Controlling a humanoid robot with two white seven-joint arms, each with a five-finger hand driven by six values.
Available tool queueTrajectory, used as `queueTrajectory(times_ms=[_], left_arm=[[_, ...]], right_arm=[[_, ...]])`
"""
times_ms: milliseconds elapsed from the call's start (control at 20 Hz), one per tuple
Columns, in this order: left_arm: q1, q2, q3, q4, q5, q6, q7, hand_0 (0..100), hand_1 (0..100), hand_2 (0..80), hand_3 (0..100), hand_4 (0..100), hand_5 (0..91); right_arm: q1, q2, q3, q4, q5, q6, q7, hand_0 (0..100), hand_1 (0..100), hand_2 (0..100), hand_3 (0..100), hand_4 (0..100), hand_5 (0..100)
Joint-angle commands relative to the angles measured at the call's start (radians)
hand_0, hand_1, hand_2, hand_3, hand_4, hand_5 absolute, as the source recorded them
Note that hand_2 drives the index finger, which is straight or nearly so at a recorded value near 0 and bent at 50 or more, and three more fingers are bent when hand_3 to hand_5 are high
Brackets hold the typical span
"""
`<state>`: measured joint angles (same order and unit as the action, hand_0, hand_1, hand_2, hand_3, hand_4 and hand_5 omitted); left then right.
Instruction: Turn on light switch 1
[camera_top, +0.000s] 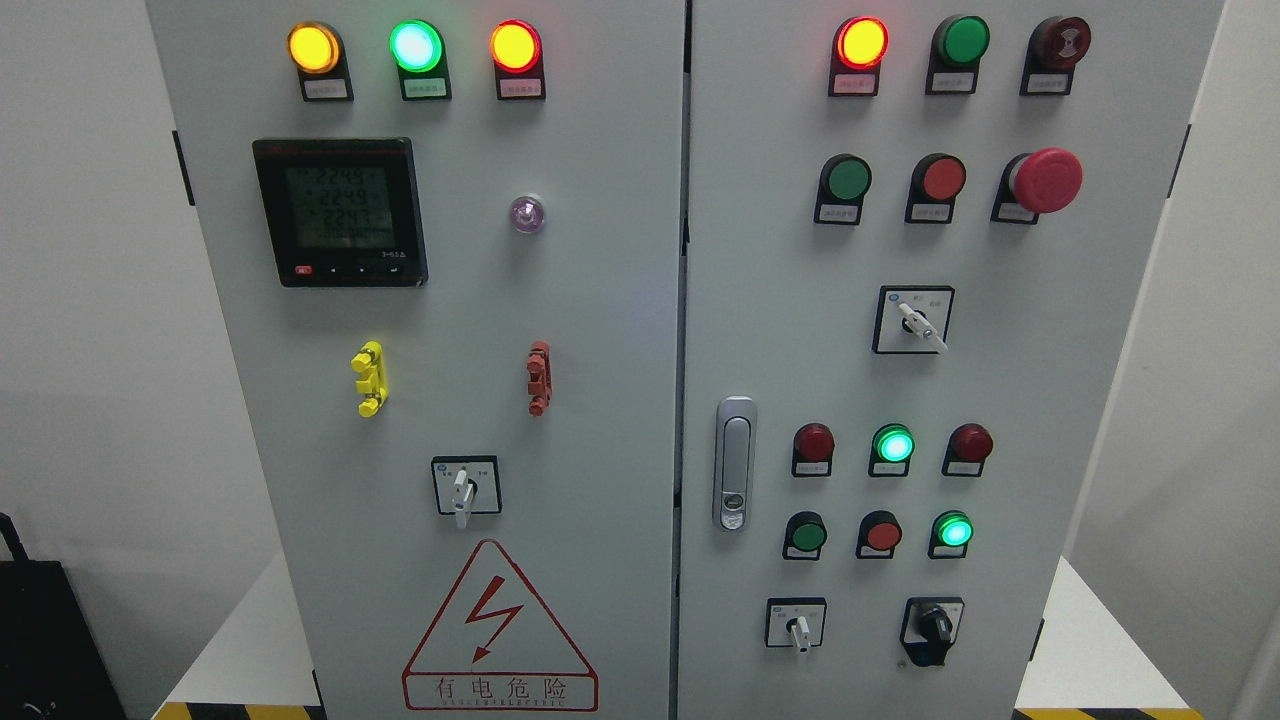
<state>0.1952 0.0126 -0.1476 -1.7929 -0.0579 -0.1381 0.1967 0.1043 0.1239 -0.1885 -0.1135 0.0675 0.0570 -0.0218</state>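
A grey two-door electrical cabinet (600, 400) fills the head view. Its left door carries lit yellow (313, 47), green (416, 45) and orange-red (515, 46) lamps, a digital meter (340, 212) and a white rotary switch (463, 488) pointing down. On the right door are a lit red lamp (861, 42), unlit green and red push buttons (848, 179), a red mushroom stop button (1043, 181), a rotary switch (918, 322) turned to the lower right, a white rotary switch (798, 628) and a black knob (934, 628). Neither hand shows.
A metal door latch (734, 463) sits at the right door's left edge. A yellow clip (369, 378) and a red clip (539, 377) stick out of the left door. A red triangle warning sign (497, 630) is at the bottom. White walls flank the cabinet.
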Motion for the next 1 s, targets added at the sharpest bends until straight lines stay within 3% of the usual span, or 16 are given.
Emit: queueTrajectory(times_ms=[0, 801, 952], left_arm=[[-0.056, -0.043, -0.047, -0.055, -0.013, 0.061, 0.006, 40, 74, 46.6, 72, 84, 69.5], [-0.174, -0.056, -0.05, -0.232, -0.069, 0.371, 0.009, 42, 78, 49.9, 76, 88, 77.4], [-0.198, -0.063, -0.05, -0.232, -0.071, 0.388, 0.052, 42, 78, 49.7, 75, 88, 77.4]], right_arm=[[0.0, -0.001, 0.0, 0.0, 0.0, 0.0, 0.0, 0, 0, 0, 0, 0, 0], [0.0, 0.0, 0.0, 0.0, 0.0, 0.0, 0.0, 0, 0, 0, 0, 0, 0], [0.0, 0.0, 0.001, 0.0, 0.0, 0.0, 0.0, 0, 0, 0, 0, 0, 0]])
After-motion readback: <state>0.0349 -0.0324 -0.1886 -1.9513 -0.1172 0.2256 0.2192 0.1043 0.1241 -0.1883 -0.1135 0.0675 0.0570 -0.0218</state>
